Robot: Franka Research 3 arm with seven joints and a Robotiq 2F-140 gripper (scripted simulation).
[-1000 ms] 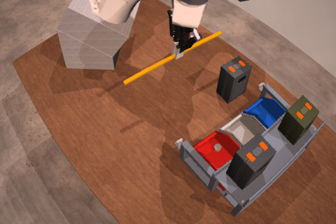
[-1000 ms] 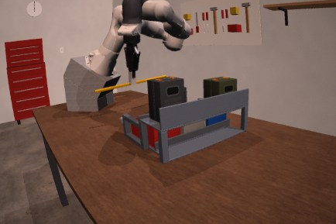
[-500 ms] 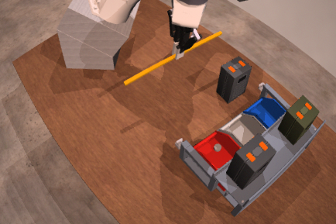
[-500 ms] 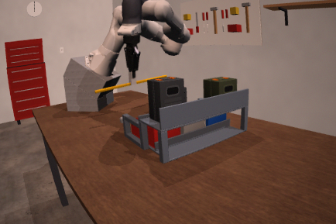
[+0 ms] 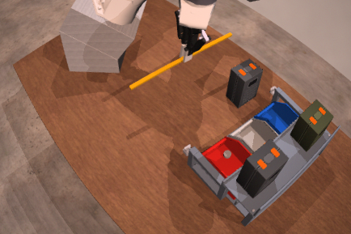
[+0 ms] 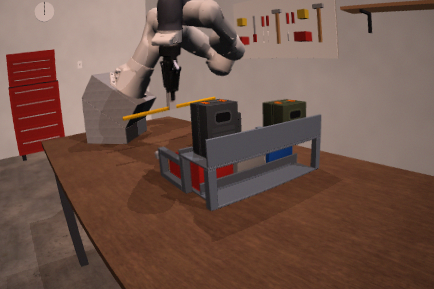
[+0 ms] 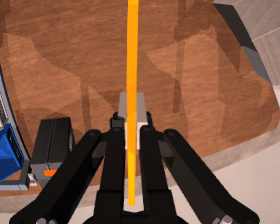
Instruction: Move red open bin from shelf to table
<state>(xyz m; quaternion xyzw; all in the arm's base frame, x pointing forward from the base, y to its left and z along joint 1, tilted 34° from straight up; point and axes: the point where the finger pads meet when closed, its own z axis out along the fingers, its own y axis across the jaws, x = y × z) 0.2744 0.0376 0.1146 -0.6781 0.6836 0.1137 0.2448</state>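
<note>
My gripper (image 5: 186, 56) (image 6: 171, 105) (image 7: 131, 103) is shut on a long thin orange rod (image 5: 155, 74) (image 6: 145, 113) (image 7: 132, 45), held level above the table (image 5: 109, 132) (image 6: 300, 233), away from the shelf (image 5: 288, 154) (image 6: 262, 136). The red open bin (image 5: 224, 166) (image 6: 218, 172) sits in the shelf at the end nearest the camera in the top view, with a small round grey part (image 5: 227, 154) in it. Beside it are the beige bin (image 5: 251, 135) (image 6: 251, 164) and the blue bin (image 5: 279, 117) (image 6: 279, 155) (image 7: 2, 156). The red bin's base is in view.
A dark case (image 5: 259, 172) (image 6: 216, 130) with orange latches stands on top of the shelf behind the red bin. A green case (image 5: 309, 128) (image 6: 277, 114) stands at the blue end. Another dark case (image 5: 243, 87) (image 7: 52, 142) stands upright on the table near the blue bin.
</note>
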